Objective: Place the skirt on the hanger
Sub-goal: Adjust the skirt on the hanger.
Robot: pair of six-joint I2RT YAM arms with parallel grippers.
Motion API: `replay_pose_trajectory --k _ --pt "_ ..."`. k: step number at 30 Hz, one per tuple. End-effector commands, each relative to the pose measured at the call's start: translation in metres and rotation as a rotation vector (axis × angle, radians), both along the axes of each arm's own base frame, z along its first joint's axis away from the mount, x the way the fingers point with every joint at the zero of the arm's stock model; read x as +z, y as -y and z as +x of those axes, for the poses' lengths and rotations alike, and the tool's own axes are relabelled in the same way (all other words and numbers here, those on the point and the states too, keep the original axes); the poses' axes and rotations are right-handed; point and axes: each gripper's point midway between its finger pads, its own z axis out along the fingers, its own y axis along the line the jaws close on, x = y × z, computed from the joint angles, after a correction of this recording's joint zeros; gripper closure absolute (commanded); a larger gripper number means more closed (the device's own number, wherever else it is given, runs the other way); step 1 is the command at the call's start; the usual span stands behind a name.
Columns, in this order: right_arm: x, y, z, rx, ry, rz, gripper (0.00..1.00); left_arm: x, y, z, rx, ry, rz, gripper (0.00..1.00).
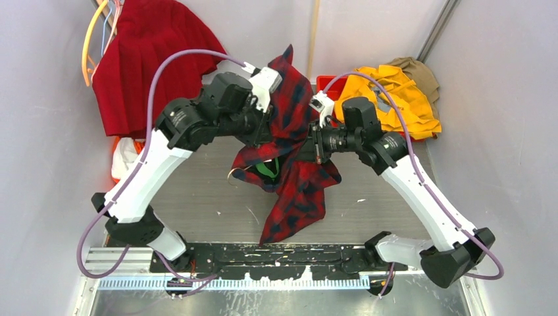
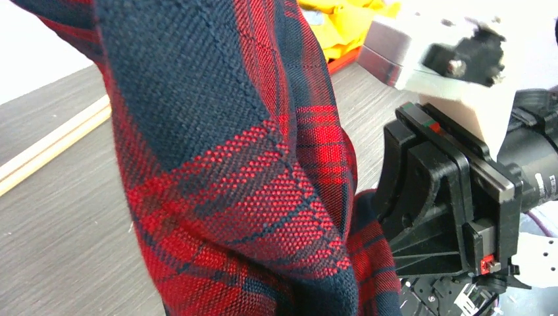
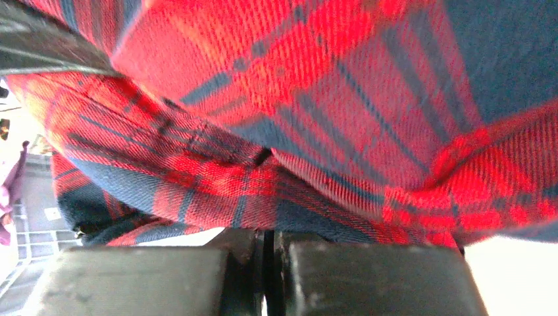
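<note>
Far out beyond the left fingers [image 1: 260, 124] and off to their left, the skirt [image 1: 151, 59] lay spread in bright red pleats, the left arm reaching across its near edge in view, but untouched. Thin coloured loops [image 1: 86, 49] poked out at its far edge, and I could not pick the cream hanger out among them. The left fingers were buried in the plaid shirt [image 1: 296, 178], so whether they pinched it or merely pushed into it I could not tell. That shirt hung bunched between the two sets of fingers, lifted off the worktop [image 1: 197, 191], with a green hanger [image 1: 266, 168] peeking out just below them. The right fingers [image 3: 256, 260] were pressed together with cloth piled right over their tips, though I could not say whether any of it was nipped between them. Beyond the right fingers and off to their right sat a yellow garment [image 1: 395, 99]. My read was that the step in hand was working the hanger into this shirt. Once on the hanger, it would go best lowered onto bare worktop on the near side of the fingers, clear of the skirt. Both sets of fingers should then part fully and back straight out, so no fold or hanger hook snagged. Only then should the left fingers head out for the skirt's narrow top edge.
</note>
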Motion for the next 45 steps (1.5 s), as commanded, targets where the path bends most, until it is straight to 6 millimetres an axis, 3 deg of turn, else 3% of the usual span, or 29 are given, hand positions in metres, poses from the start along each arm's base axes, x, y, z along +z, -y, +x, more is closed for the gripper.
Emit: replay_pose_trajectory --k 1,4,8,11,16,28,38,45 --pt "0.051 -0.008 0.034 0.004 0.14 0.243 0.99 -0.051 -0.007 -0.033 -0.108 -0.164 0.14 1.0" --pt "0.035 0.004 0.061 -0.054 0.078 0.292 0.99 -0.072 -0.004 -0.041 -0.132 -0.235 0.157 1.0" --pt "-0.001 0.011 0.09 -0.117 -0.022 0.308 0.99 -0.084 0.0 -0.054 -0.173 -0.322 0.169 1.0" --pt "-0.028 0.008 0.1 -0.135 -0.076 0.325 0.99 -0.094 0.006 -0.058 -0.177 -0.378 0.165 1.0" --pt "-0.072 0.007 0.114 -0.173 -0.147 0.311 0.99 -0.128 0.014 -0.064 -0.184 -0.497 0.206 1.0" --pt "-0.105 -0.004 0.132 -0.143 -0.21 0.334 0.99 -0.218 0.035 -0.065 -0.201 -0.722 0.288 1.0" --pt "-0.145 -0.014 0.157 -0.157 -0.282 0.314 0.99 -0.269 0.021 -0.063 -0.16 -0.858 0.292 1.0" --pt "-0.177 -0.012 0.158 -0.187 -0.316 0.209 0.94 -0.325 0.019 -0.08 -0.126 -0.991 0.262 1.0"
